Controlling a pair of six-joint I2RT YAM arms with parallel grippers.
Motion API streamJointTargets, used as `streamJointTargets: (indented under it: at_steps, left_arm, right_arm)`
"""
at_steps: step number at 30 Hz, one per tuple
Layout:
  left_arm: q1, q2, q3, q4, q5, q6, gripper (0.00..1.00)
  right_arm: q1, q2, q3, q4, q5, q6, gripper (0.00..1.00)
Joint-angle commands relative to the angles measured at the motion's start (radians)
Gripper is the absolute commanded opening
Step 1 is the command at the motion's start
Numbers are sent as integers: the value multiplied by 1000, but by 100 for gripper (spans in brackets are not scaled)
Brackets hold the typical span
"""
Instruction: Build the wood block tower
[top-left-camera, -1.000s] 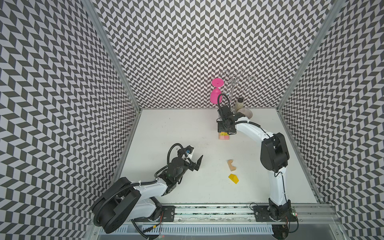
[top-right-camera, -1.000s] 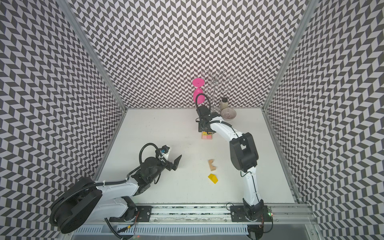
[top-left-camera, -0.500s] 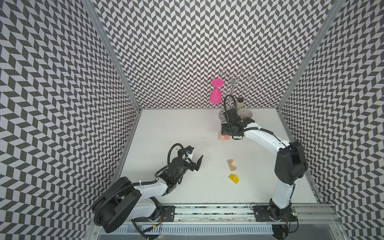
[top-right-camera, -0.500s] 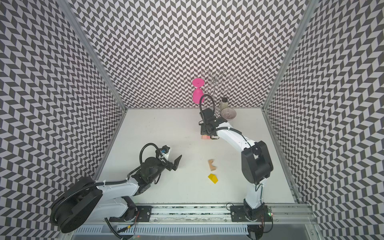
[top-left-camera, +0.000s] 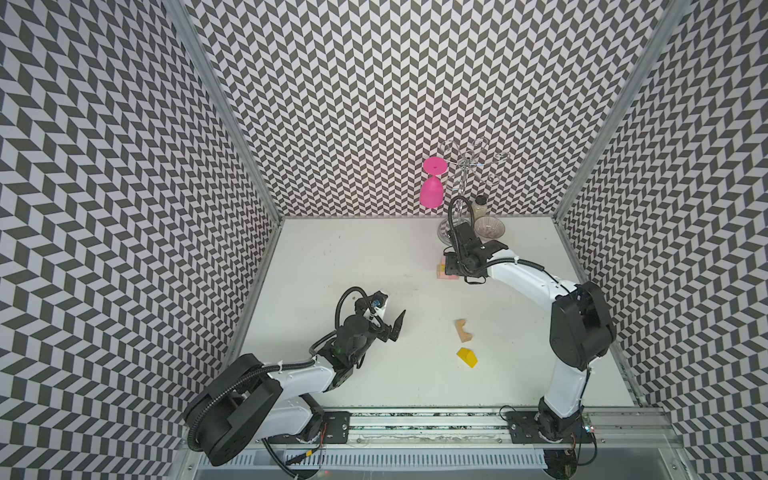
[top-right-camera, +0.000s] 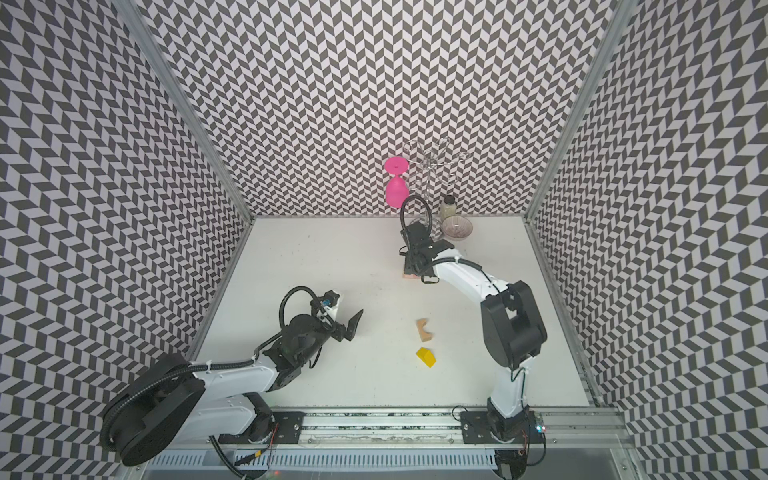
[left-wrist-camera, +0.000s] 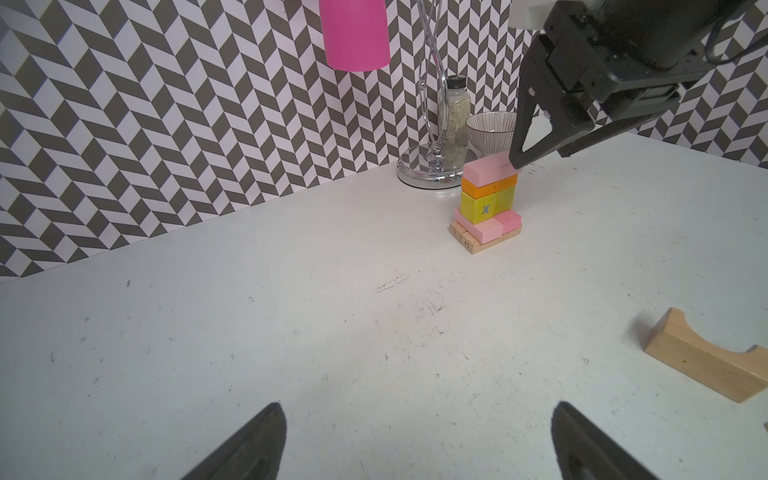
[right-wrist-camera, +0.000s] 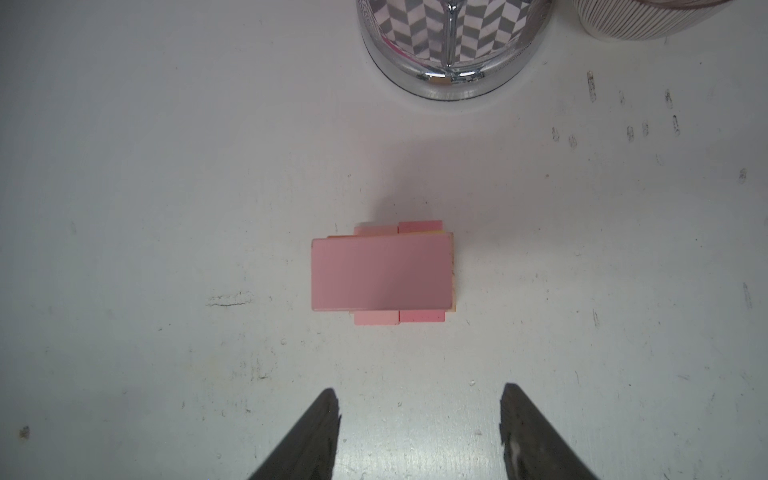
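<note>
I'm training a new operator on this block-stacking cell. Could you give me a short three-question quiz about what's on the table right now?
1. True or false: the left gripper is open and empty.
2. What colour is the tower's top block? A orange, B pink, C yellow.
3. How many blocks lie loose on the table, away from the tower?
Key: 1 true; 2 B; 3 two, the tan arch and the yellow roof piece.

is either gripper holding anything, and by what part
Nothing is held. Left gripper and right gripper are both open and empty; the top pink block lies on the tower.
</note>
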Motion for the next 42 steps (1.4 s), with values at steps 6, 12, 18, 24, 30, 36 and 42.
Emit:
streamJointTargets:
  at_steps: [6,12,18,24,30,36,42]
  left_arm:
    - [-8,10,29,0,-13,12,100]
    - [-10,18,35,-3,-16,13,100]
    - [-11,20,36,-4,-17,16,100]
    - [-13,26,39,-6,-20,16,100]
    - [-13,32,44,-9,-24,17,100]
    - [-16,38,49,-12,-28,18,100]
    - [-18,42,52,-14,-33,20,100]
  right_arm:
    - [-27,54,32,29,-16,3,59]
    - [-39,67,38,30,-17,1,58]
    - [-51,83,49,29,-24,-5,57]
    - [-57,105,73,22,-31,-8,56]
    - [-59,123,98,13,-35,-12,56]
    - [-60,134,115,3,-39,-14,55]
    - [-60,118,100,2,-50,-16,54]
